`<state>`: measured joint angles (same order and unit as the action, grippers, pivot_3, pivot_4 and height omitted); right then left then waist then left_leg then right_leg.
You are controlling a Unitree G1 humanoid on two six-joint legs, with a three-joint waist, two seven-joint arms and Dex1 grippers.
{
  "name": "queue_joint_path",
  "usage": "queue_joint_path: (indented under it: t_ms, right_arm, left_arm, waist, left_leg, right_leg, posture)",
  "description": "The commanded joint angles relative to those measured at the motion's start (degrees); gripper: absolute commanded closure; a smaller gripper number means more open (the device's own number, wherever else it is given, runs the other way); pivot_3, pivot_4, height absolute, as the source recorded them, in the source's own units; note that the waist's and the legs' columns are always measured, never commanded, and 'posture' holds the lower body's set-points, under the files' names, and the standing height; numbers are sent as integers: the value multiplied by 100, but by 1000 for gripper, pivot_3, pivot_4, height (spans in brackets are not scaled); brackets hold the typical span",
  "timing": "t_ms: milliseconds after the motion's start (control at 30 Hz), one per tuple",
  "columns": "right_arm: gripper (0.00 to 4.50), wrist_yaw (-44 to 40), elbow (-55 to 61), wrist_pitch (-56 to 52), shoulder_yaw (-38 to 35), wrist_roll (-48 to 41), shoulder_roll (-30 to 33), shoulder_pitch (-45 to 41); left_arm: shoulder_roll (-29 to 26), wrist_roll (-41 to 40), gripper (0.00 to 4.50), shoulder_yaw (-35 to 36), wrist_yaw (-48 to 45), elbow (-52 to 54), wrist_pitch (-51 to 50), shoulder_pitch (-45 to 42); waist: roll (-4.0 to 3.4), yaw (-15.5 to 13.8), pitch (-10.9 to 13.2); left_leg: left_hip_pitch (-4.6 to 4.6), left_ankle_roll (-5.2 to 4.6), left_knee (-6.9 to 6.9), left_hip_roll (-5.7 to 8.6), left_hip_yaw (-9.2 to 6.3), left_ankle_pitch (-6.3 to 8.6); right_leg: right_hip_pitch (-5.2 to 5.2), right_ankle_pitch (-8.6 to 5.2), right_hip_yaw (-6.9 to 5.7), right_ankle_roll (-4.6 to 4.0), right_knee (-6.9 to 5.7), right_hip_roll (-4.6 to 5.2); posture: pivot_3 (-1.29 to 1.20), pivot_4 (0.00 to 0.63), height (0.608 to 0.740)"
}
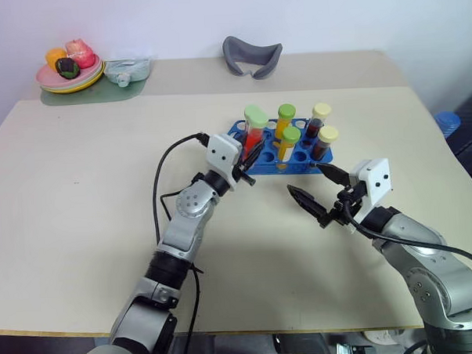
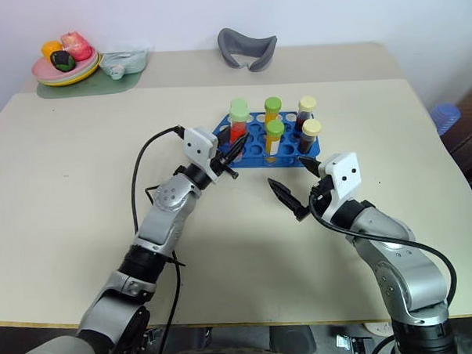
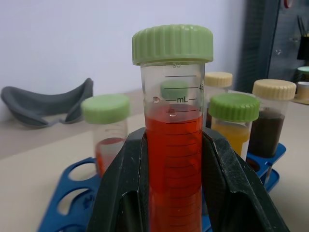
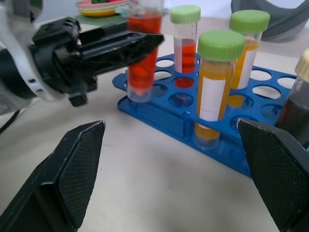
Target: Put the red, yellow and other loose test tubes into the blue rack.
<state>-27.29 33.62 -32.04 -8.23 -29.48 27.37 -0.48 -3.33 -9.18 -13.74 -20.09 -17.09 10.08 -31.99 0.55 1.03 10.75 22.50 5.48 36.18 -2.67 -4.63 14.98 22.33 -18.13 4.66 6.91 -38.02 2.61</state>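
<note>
The left gripper [image 1: 248, 158] is closed on a red test tube [image 1: 254, 134] with a green cap. Its two black fingers [image 3: 120, 193] press the tube from both sides at the lower part, and the cap and the upper part stand free above them. The tube is almost upright, so its long axis points down to the blue rack [image 1: 298, 160].

The relation that matters now is between the tube's bottom and the hole under it. In the right wrist view the rounded bottom [image 4: 137, 92] sits at the near corner of the rack, at or just inside a hole of the front row; I cannot tell if it is already entered. I judge that the next move is a straight lowering along the tube's axis, and then the fingers let go. If the tube tilts, its tip may catch on the rim of the hole.

Beyond the held tube, away from the left gripper, other capped tubes already stand in the rack: one more red, two yellow-orange tubes [image 4: 216, 87] and two dark ones [image 1: 322, 144].

The right gripper [image 1: 319, 195] is wide open and holds nothing. It waits near the front of the rack, above the table [image 1: 82, 231], a little apart from the left one. The left arm is clearly the nearer to the hole.
</note>
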Motion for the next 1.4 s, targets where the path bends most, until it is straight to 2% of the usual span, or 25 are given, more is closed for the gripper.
queue_joint_path:
  t_ms: [33, 367, 733, 967, 1167, 1267, 1400]
  right_arm:
    - [0, 44, 202, 69, -56, -36, 2, -13]
    - [0, 150, 484, -17, -62, -130, 12, 233]
    - [0, 166, 505, -50, 23, -151, 19, 206]
    - [0, 133, 461, -38, 83, -142, 46, 161]
    - [0, -6, 330, -17, -176, -167, 262, 102]
    - [0, -272, 220, 21, -582, -213, 621, 224]
    - [0, -719, 21, -14, -1241, -390, 1076, 548]
  left_arm:
    - [127, 126, 3639, 175, -78, -310, 522, -217]
    - [422, 381, 3639, 471, -50, -1544, 1340, -664]
    - [482, 439, 3639, 579, -74, -1630, 1426, -595]
    - [522, 292, 167, 743, -117, -1249, 1288, -459]
    - [151, -388, 167, 868, -548, 477, 280, 238]
    - [-586, -846, 167, 1143, -825, 1837, -689, 873]
    - [-1790, -1201, 167, 1691, -1197, 2693, -1633, 1530]
  waist:
    - [0, 6, 0]
    - [0, -1, 0]
    - [0, -7, 0]
    - [0, -3, 0]
    - [0, 10, 0]
    - [-2, 35, -1]
    - [-3, 5, -1]
  left_leg:
    - [0, 0, 0, 0, 0, 0]
    - [0, -1, -1, 0, -1, 0]
    - [-1, -1, -1, 1, -2, 0]
    - [-1, 0, -1, 1, -2, 0]
    - [-2, 0, -2, -1, -2, 0]
    - [-3, -1, -4, -3, -2, 0]
    - [-7, -1, -3, -5, -3, 0]
  right_leg:
    - [0, 0, 0, 0, 0, 0]
    - [0, 0, -1, 1, 0, 0]
    - [-1, 0, -2, 1, 0, 0]
    - [-1, 0, -1, 1, 0, -1]
    - [-1, 0, -1, 1, -1, -1]
    - [0, 0, 0, 1, -3, -2]
    - [-4, -1, -1, 0, -6, -3]
  posture:
    - [0, 150, 740]
    - [0, 150, 740]
    - [0, 150, 740]
    - [0, 150, 740]
    - [0, 150, 740]
    - [0, 150, 740]
    - [0, 150, 740]
